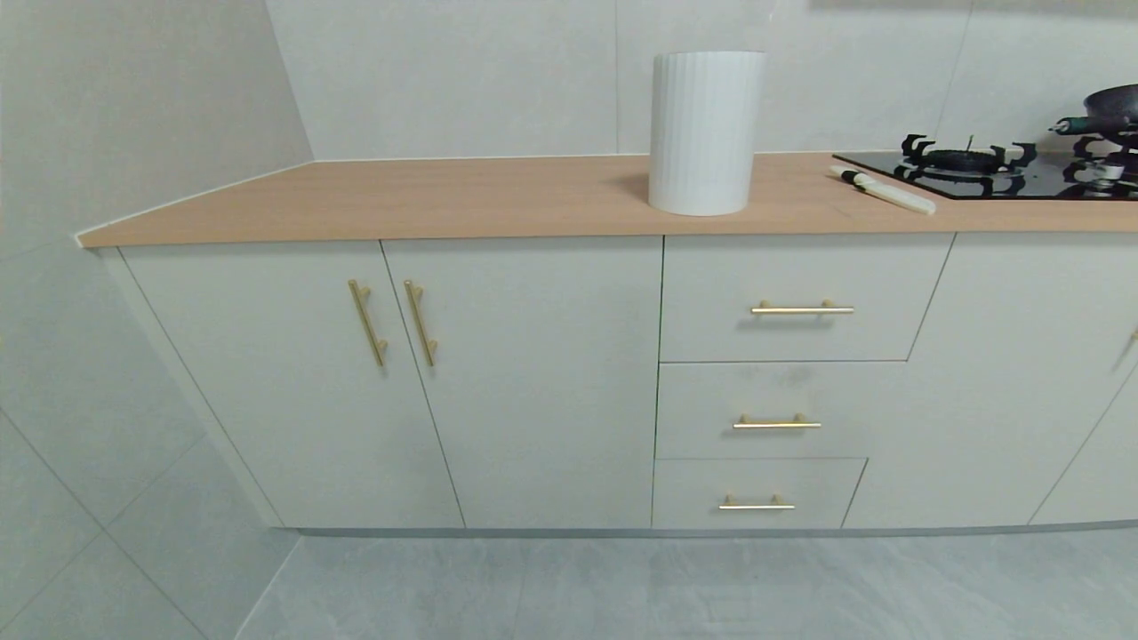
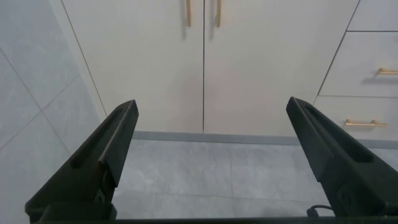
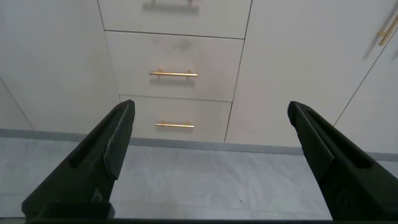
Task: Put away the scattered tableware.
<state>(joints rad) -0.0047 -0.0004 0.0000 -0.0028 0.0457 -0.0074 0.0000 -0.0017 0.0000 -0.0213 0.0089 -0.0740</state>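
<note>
A knife [image 1: 883,189] with a pale blade and a dark-tipped handle lies on the wooden countertop [image 1: 444,200], right beside the stove. A tall white ribbed holder [image 1: 704,132] stands on the counter left of it. My left gripper [image 2: 211,118] hangs low before the double cabinet doors [image 2: 203,62], open with nothing between its fingers. My right gripper [image 3: 211,118] hangs low in front of the drawers [image 3: 174,65], also open and empty. Both are well below the counter, above the floor.
A black gas stove [image 1: 987,169] with a dark pan [image 1: 1111,107] sits at the counter's right end. Below are double doors with gold handles [image 1: 391,320] and three drawers [image 1: 800,307]. A wall [image 1: 133,116] closes the left side. Grey tiled floor [image 1: 622,587] lies in front.
</note>
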